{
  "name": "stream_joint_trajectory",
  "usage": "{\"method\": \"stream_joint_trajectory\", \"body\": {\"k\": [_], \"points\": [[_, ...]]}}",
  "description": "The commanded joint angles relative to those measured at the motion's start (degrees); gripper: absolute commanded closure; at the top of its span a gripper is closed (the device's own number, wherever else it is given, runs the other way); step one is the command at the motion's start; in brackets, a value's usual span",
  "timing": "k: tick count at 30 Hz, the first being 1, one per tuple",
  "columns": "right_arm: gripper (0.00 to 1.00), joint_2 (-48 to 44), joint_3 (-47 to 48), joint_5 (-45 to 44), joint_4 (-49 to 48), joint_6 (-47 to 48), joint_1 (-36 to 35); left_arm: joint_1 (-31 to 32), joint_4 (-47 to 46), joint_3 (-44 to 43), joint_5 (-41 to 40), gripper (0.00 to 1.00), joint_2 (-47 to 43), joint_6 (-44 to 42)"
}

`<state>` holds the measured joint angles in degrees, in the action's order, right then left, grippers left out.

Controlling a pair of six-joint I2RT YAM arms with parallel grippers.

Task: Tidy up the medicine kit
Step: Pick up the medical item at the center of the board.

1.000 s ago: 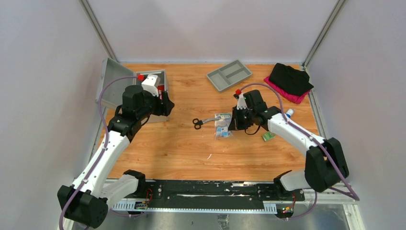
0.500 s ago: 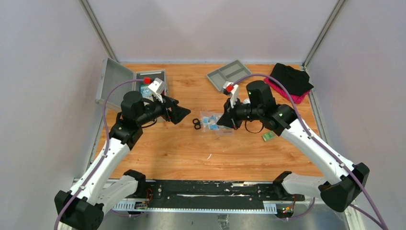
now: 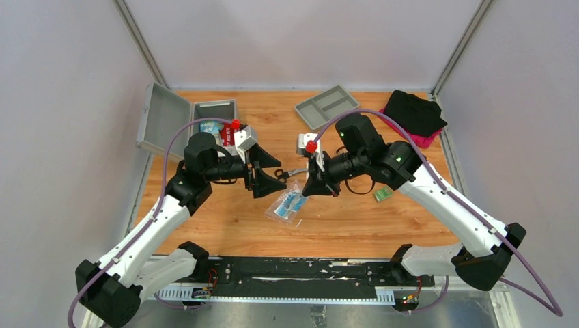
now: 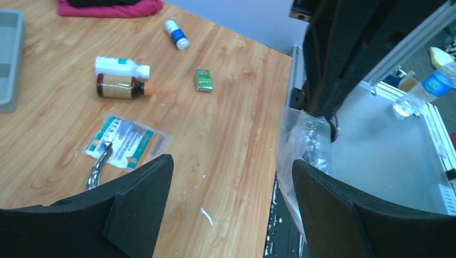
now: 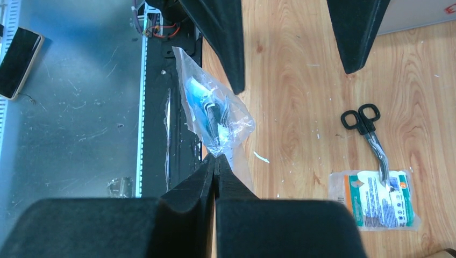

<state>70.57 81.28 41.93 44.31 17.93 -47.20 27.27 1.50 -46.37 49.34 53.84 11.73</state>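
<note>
The medicine kit (image 3: 217, 109) sits open at the tabletop's far-left corner, up and left of the left gripper (image 3: 266, 175), whose fingers stand wide apart facing right. Just beside it, a clear plastic packet (image 3: 287, 205) hangs from the right gripper (image 3: 313, 186), which pinches one end, long axis slanting toward the near edge. The left arm is nearer the kit, so a handover looks likely.

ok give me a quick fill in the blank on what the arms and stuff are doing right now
The right gripper is shut on a clear plastic ____.
The left gripper, facing it, is ____.
The scissors on the table have ____ handles.
Missing words: bag; open; black.
</note>
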Motion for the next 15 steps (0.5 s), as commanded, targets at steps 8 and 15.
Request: {"method": "stream_joint_trajectory", "body": {"k": [8, 15], "points": [[1.0, 0.0, 1.8, -4.9, 7.0, 3.6, -0.7, 1.1, -1.2, -0.9, 3.6, 0.11, -2.6, -1.0], [1.0, -0.8, 3.4, -6.0, 1.2, 2.3, -0.7, 3.8, -1.2, -0.7, 4.7, 0.15, 0.9, 0.1]]}}
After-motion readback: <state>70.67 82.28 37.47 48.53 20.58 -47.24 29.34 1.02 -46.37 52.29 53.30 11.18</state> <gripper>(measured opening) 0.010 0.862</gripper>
